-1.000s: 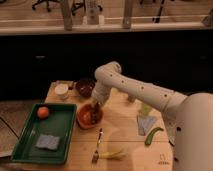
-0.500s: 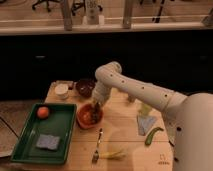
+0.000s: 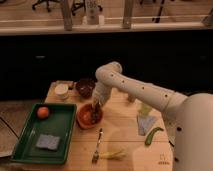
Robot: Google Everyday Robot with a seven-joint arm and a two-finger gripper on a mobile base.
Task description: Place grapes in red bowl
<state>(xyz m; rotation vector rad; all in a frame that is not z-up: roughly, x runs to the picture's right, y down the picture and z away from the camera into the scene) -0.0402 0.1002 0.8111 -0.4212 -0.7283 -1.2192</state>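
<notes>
The pincer (image 3: 96, 104) hangs over the far rim of the round orange-red bowl (image 3: 80, 120); open or closed, I cannot tell. The dark lumpy grapes (image 3: 91, 116) sit inside the bowl. The green plastic tray's (image 3: 66, 134) edge is just beside the bowl, with bare wooden desk (image 3: 121, 126) on the other side.

White rounded arm (image 3: 142, 91), small dark dots, gripper (image 3: 95, 105) at its tip

Dark grapes (image 3: 91, 115) in round orange-red bowl (image 3: 82, 122), jaws just above
</notes>
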